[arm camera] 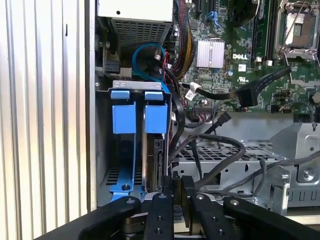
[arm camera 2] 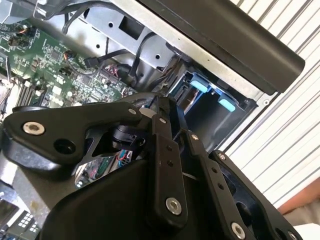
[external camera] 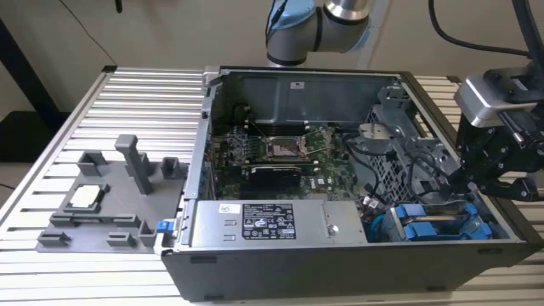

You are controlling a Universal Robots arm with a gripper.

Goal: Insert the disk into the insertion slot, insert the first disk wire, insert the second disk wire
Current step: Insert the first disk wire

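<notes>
The disk point(arm camera: 155, 117) is seated lengthwise in the insertion slot point(arm camera: 137, 85), blue tab facing outward; the gripper point(arm camera: 177, 184) is held nearly closed at its other end.

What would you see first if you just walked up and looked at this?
The big open computer case in the middle of the exterior view, with its green motherboard showing. Next, the two bright blue carriers standing side by side in the case's corner at that view's lower right, with the black gripper close by them in the first wrist view.
</notes>
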